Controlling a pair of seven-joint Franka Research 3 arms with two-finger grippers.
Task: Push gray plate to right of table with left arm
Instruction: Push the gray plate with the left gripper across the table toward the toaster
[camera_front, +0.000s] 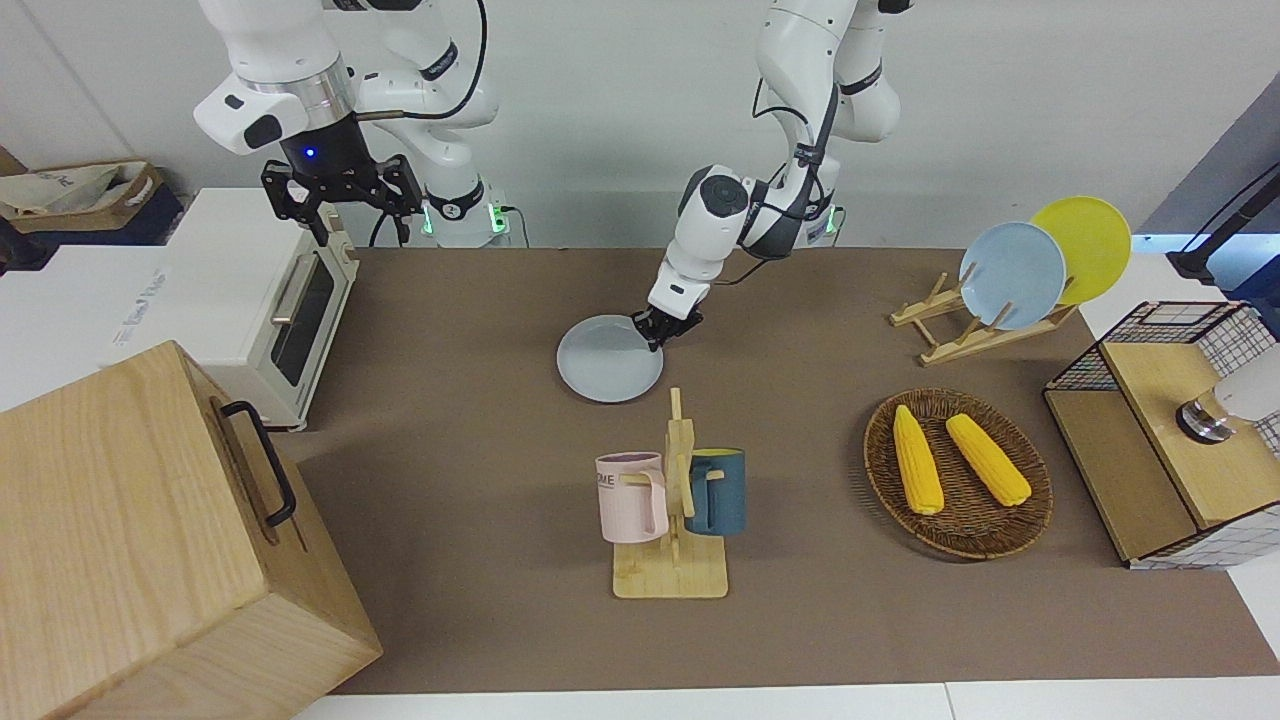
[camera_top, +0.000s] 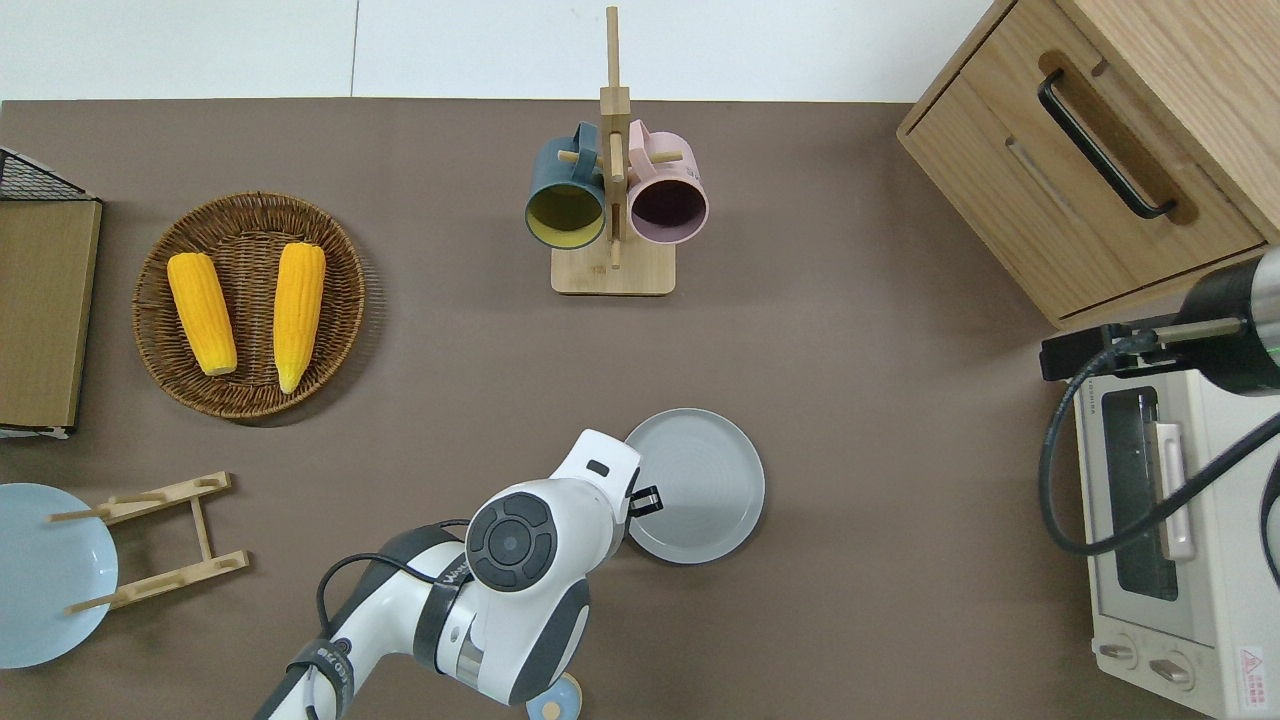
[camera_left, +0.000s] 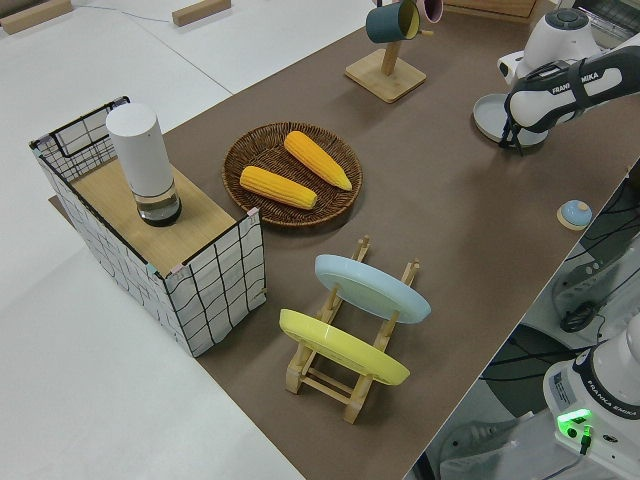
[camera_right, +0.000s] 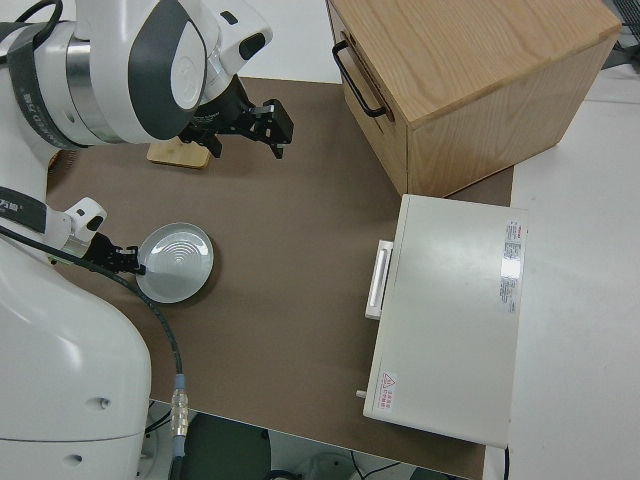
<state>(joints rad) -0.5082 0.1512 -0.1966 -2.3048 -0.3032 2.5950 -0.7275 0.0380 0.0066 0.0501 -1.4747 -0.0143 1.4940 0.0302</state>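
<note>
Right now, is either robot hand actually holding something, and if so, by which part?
Nothing is lifted. The left gripper is at the gray plate's rim; whether it grips it cannot be told. The right arm is parked.

In the overhead view, part of the rim of the round pale blue-gray plate is covered by the white left arm, and the black left gripper is mostly hidden beneath the wrist. The small blue-and-tan round object is cut by the bottom edge. The wooden cabinet is cropped at the corner.
</note>
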